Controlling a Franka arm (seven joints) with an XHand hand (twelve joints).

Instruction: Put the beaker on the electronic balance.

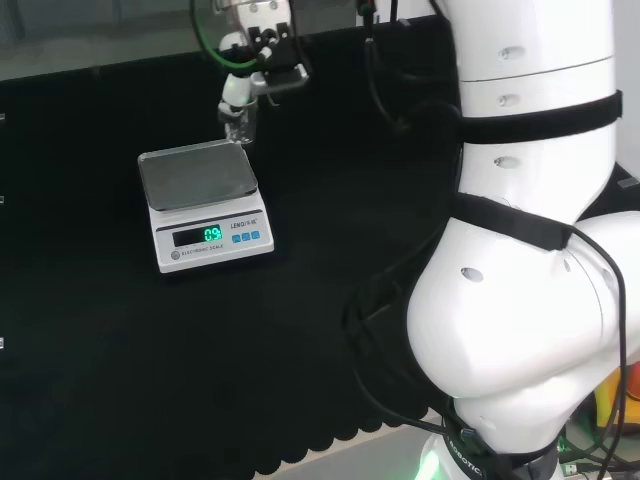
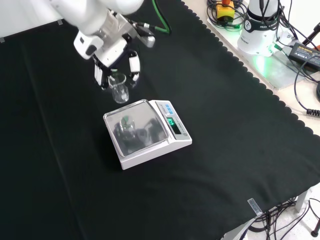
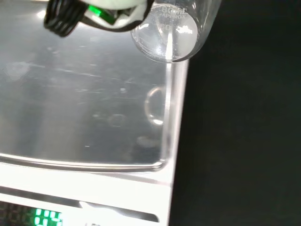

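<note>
My hand [image 2: 116, 59], fingers curled round the clear glass beaker [image 2: 119, 88], holds it upright just above the far edge of the electronic balance [image 2: 147, 132] on the black-clothed desk [image 2: 240, 140].

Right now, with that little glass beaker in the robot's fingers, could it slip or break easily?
Probably fragile: the beaker looks like thin clear glass. Its smooth wall may be slippery in the hand. It appears empty and small, so likely light, and might tip if set on the balance edge.

Even, bright room light. The black cloth [image 2: 225, 150] swallows shadows. The scale [image 2: 145, 132] pan mirrors glare at its 11 o'clock corner. Up close, the beaker [image 3: 176, 33] glints and blurs.
</note>
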